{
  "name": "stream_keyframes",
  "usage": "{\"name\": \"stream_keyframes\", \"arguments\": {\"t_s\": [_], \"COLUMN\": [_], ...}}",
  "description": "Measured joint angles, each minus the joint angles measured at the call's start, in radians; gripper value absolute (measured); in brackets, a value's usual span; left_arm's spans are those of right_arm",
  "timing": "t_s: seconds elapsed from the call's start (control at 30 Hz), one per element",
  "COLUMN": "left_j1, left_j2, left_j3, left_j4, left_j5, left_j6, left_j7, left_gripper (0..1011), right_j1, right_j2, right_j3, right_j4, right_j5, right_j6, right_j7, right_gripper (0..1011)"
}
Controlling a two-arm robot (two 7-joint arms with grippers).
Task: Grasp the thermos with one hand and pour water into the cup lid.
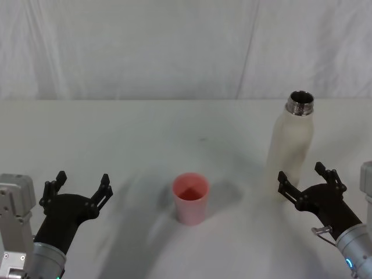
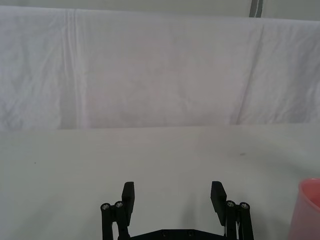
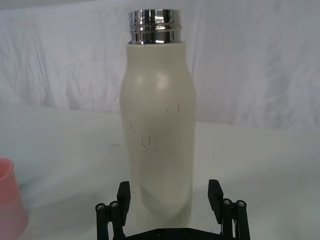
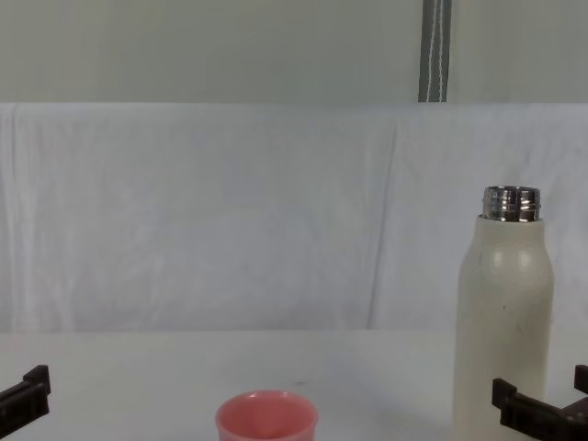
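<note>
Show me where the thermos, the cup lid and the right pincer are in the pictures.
thermos [image 3: 159,135]: right wrist view, middle of the cream body.
cup lid [image 1: 190,200]: head view, pink outer wall.
right pincer [image 1: 307,179]: head view, midway between its open fingertips, close to the thermos base.

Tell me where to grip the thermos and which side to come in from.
Grip the thermos low on its straight cream body, below the rounded shoulders; the steel neck looks too narrow and slick. Come in level from the robot's side: the right gripper is already open with its fingers flanking the base. It stands upright and uncapped, so keep it vertical. The cup lid sits apart to its left.
</note>
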Motion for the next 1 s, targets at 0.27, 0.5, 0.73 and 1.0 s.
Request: {"name": "stream_keyframes", "arguments": {"t_s": [0.27, 0.5, 0.73, 1.0], "left_j1": [0.000, 0.000, 0.000, 0.000], "left_j2": [0.000, 0.000, 0.000, 0.000], "left_j3": [0.000, 0.000, 0.000, 0.000], "left_j4": [0.000, 0.000, 0.000, 0.000], "left_j5": [0.000, 0.000, 0.000, 0.000], "left_j6": [0.000, 0.000, 0.000, 0.000], "left_j7": [0.000, 0.000, 0.000, 0.000], "left_gripper": [1001, 1001, 1001, 1001], "right_j1": [-0.028, -0.063, -0.085, -0.102], "right_j2": [0.003, 0.003, 0.006, 0.011], "right_j3": [0.007, 0.013, 0.006, -0.011], "right_j4": [-0.042, -0.088, -0.129, -0.167], "right_j5": [-0.010, -0.027, -0.068, -0.130], "right_j6": [-0.003, -0.012, -0.025, -0.028], "right_j7": [-0.010, -0.023, -0.034, -0.042], "right_gripper": [1001, 1001, 1001, 1001]}}
